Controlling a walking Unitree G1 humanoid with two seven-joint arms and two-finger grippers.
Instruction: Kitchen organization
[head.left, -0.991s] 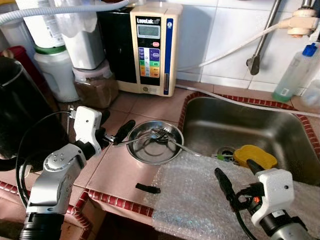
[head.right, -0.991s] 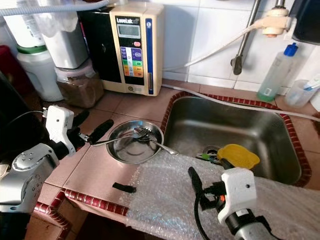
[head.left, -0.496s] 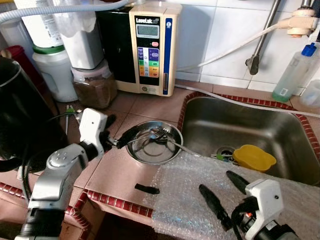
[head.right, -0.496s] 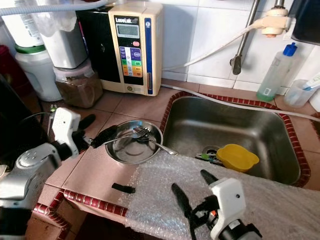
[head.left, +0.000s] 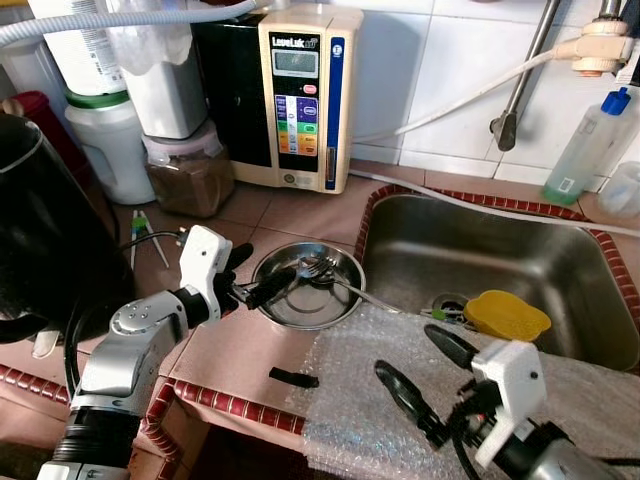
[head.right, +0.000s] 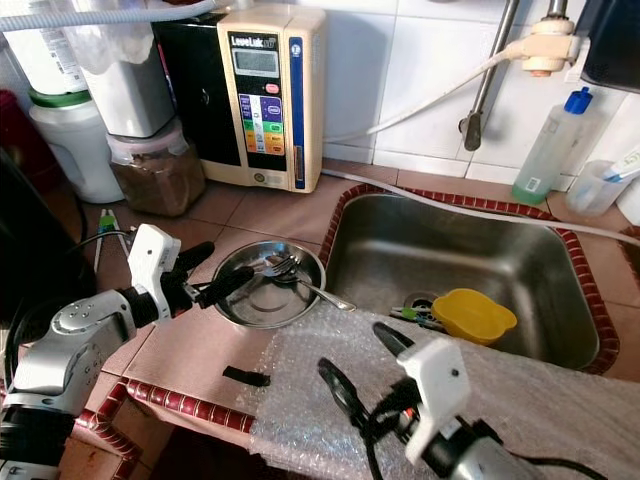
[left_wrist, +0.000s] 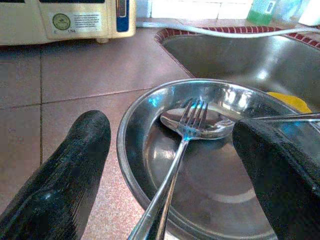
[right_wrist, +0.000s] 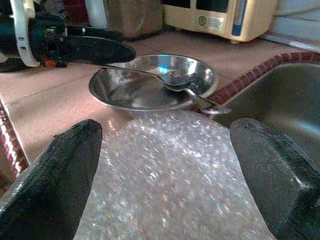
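With its jaws apart astride the fork handle in the steel bowl at centre frame, the left gripper could tip that bowl when closing, while the right gripper hovers open lower right.

Left gripper fingers spread, right gripper fingers spread

The bowl was seen to be polished metal, mirror-bright, as were the fork and spoon in it. The sink was made of duller brushed steel. The counter was laid in matt, faintly speckled reddish tile. A crinkled, glossy clear bubble wrap was spread by it. The fingers looked like finely textured black rubber, though blurred. The yellow cup appeared to be smooth plastic.
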